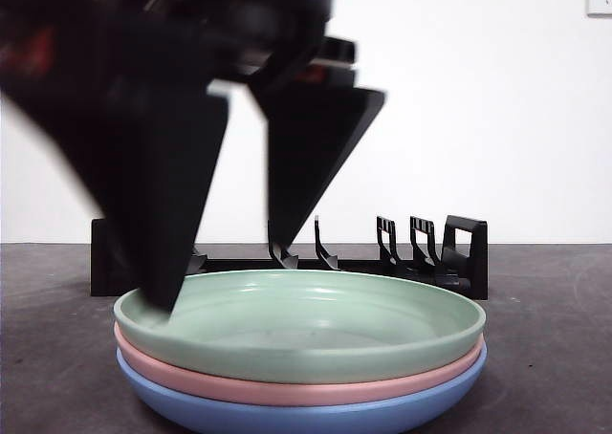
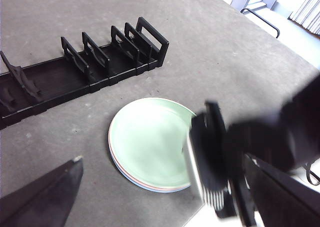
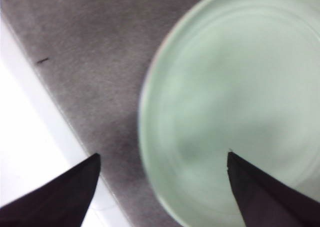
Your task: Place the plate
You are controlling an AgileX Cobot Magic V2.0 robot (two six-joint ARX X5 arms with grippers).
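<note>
One pale green round plate (image 1: 306,324) tops the stack; the right gripper (image 1: 225,281), jaws wide apart and empty, straddles its rim from above.

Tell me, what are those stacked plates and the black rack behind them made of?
The green plate, pink plate and blue plate look like matte plastic, perhaps melamine: flat pastel colour, soft sheen, thick rounded rims. The rack seems moulded black plastic, with dividers of differing shapes and a dull finish.
</note>
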